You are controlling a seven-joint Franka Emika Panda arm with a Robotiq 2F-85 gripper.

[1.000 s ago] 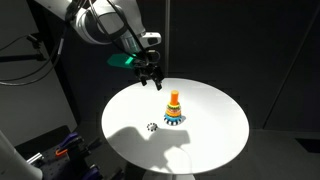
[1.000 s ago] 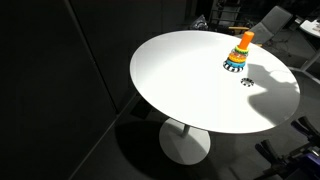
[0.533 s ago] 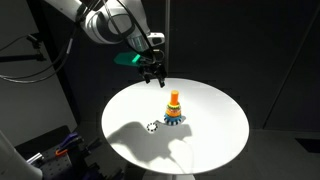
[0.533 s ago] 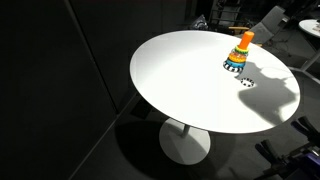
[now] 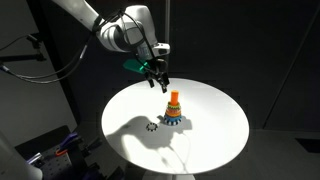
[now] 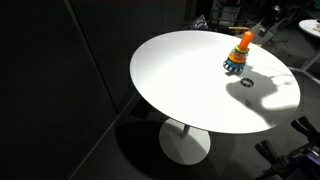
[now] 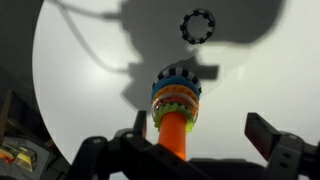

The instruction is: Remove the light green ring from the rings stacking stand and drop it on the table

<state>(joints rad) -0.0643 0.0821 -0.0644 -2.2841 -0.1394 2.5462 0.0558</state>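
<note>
- The flat pale yellow-green plastic ring (image 7: 172,108) sits on the cone-shaped orange-topped stacking stand (image 5: 173,108), well in from the edges of the round white counter (image 5: 215,135).
- The claw (image 5: 160,84) hovers above it, fingers apart.

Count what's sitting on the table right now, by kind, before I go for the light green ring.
Rings stacking stand, rings stacked on it: 1
Loose dark toothed ring: 1
Total on the table: 2
</note>
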